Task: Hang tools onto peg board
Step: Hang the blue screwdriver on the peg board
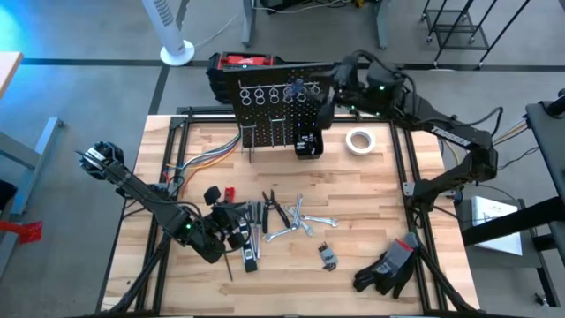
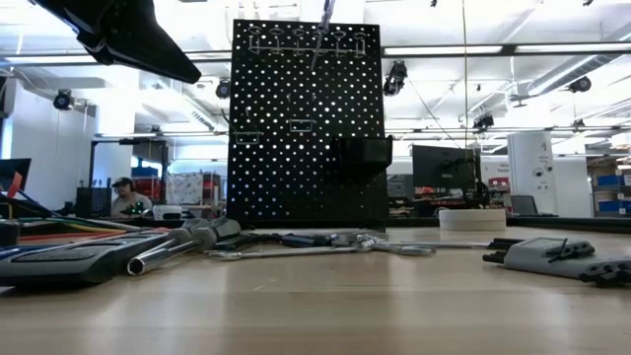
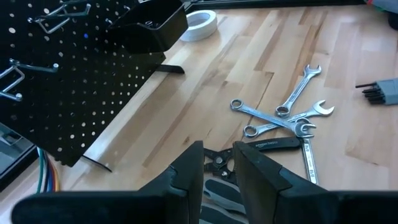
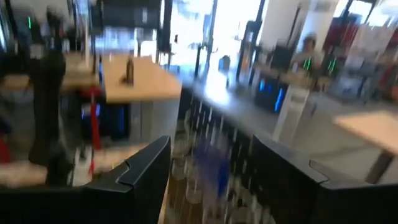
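The black peg board (image 1: 274, 115) stands upright at the table's far middle, with silver ring hooks (image 1: 274, 94) along its top. A blue-handled tool (image 1: 298, 87) sits in one hook; its shaft (image 2: 321, 30) hangs tilted in front of the board. My right gripper (image 1: 325, 93) is open at the board's top right, and the blue handle (image 4: 214, 168) shows blurred beyond the gap. My left gripper (image 1: 233, 223) hovers over the near-left tools, part open and empty. Silver wrenches (image 1: 300, 223) and black pliers (image 1: 272, 212) lie flat on the table. My left gripper has nothing between its two fingers (image 3: 186, 177), which come slanting down from the table's near left. The grey handles (image 3: 219, 194) of pliers on the table below show through the gap.
A black bin (image 1: 308, 141) hangs on the board's lower right. A white tape roll (image 1: 358, 140) lies to its right, black gloves (image 1: 388, 265) at the near right, and a small grey tool (image 1: 328, 256) beside them. A red-and-black box (image 1: 243, 66) sits behind the board.
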### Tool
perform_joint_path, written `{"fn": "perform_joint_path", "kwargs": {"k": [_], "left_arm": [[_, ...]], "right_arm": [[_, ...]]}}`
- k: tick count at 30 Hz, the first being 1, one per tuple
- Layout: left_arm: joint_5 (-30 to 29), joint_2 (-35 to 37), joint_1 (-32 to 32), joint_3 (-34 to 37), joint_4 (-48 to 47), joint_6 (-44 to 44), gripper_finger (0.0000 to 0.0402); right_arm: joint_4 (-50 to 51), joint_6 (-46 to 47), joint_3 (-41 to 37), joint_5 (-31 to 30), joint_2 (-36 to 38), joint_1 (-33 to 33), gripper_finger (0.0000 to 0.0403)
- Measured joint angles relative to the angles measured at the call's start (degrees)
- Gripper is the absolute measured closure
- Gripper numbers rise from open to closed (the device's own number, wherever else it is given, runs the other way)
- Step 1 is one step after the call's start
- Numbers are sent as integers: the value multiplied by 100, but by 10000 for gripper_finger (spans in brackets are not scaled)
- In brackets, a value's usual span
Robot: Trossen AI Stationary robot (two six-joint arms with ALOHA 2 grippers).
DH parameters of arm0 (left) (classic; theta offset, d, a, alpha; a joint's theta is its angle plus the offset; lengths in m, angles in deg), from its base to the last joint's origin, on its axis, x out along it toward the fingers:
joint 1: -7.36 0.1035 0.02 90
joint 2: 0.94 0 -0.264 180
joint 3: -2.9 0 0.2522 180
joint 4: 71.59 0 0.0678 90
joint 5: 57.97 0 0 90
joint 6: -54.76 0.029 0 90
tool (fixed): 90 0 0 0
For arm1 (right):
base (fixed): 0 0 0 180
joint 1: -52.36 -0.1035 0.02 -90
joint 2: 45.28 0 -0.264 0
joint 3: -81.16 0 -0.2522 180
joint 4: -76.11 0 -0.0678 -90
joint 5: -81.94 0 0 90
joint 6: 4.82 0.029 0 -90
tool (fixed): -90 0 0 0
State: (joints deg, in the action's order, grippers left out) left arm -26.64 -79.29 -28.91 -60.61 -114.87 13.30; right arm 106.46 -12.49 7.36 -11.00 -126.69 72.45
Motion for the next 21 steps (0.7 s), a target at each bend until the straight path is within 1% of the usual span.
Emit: {"fn": "perform_joint_path", "kwargs": {"k": [2,4,8,12,14,20,21], "left_arm": [[-76,0,0,0,-7,2,322],[-194,0,0,0,-9,3,322],[-247,0,0,0,6,-3,322],[-167,0,0,0,19,-112,322],[-89,0,0,0,21,-125,322],[-80,0,0,2,18,-129,322],[-83,0,0,2,20,-129,322]], "right_arm": [[284,10,-29,0,-1,2,186],[362,49,-74,0,-36,7,186],[0,24,-78,-2,-271,7,190],[-386,134,-72,-102,-458,67,210],[-563,173,-54,-305,-538,100,228],[-642,68,-54,-311,-707,178,315],[-685,18,-54,-300,-731,182,324]]}}
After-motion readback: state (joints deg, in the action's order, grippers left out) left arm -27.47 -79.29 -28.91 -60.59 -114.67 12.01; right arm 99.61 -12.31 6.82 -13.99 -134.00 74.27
